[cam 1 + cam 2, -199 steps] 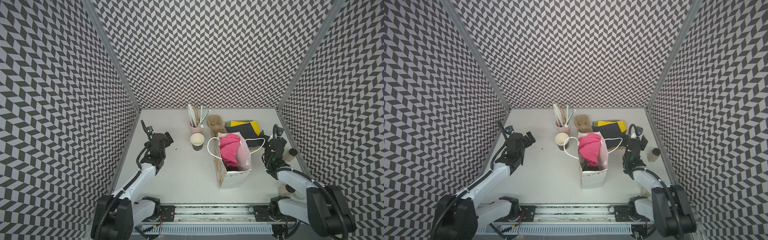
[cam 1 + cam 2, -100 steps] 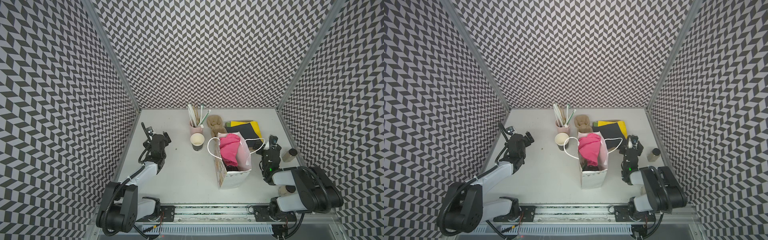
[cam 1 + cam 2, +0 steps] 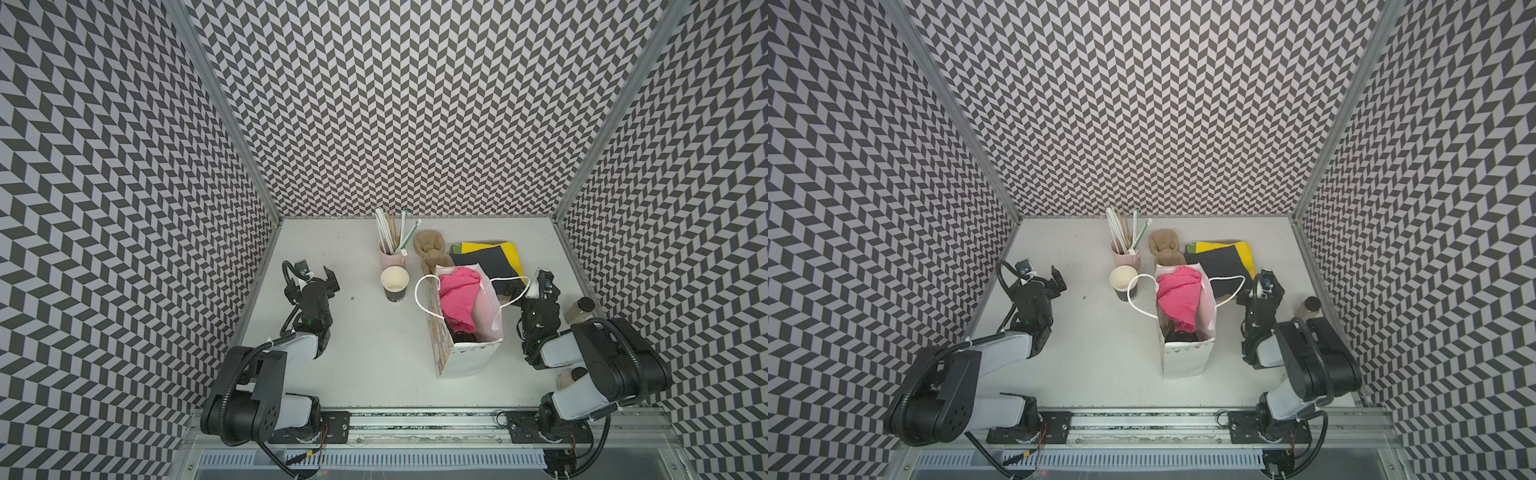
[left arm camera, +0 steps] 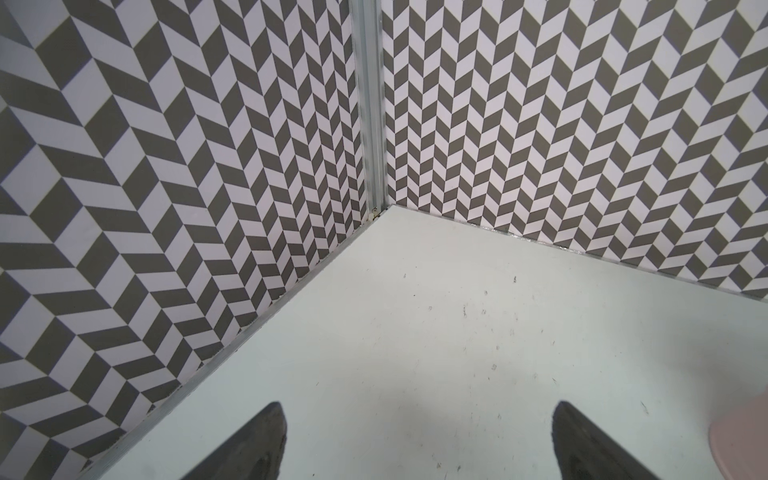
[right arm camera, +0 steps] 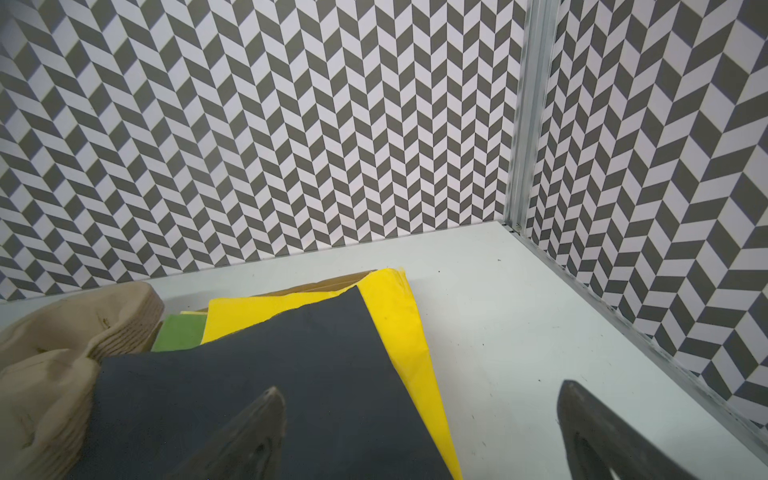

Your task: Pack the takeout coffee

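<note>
Left arm (image 3: 299,349) and right arm (image 3: 557,353) have folded back; left claw (image 4: 415,405) gapes over bare table (image 4: 457,311), right claw (image 5: 419,387) gapes at napkins' (image 5: 291,395) edge.

I can read no lettering anywhere; the white print on the lidless dark cup (image 3: 395,286) is too small.

- Right gripper (image 5: 419,388): two dark fingertips spread wide apart.
- Dark grey flat sheet (image 5: 270,395) overlaps a yellow paper sheet (image 5: 399,316) and a green paper sheet (image 5: 183,332).
- Tan moulded pulp trays (image 5: 62,332), stacked, beside them.
- White tabletop (image 5: 519,311) meets grey-and-white chevron walls (image 5: 291,124).
</note>
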Controlling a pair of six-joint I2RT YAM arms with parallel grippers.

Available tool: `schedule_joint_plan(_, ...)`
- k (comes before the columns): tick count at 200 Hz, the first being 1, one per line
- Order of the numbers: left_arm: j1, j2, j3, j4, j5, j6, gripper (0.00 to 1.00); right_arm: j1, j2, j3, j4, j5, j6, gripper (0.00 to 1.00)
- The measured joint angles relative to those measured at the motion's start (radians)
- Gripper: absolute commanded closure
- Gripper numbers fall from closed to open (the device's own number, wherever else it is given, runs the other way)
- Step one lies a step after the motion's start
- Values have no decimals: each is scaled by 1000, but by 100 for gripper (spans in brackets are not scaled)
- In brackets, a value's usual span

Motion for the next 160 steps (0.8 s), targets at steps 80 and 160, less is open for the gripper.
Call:
schedule_joint_plan(80, 15, 140, -76, 261, 98, 88, 0, 0, 2, -2, 17, 0, 0, 1)
schedule_joint_plan(160, 64, 187, -106, 375, 290, 113, 0, 0, 2, -4, 23, 0, 0, 1)
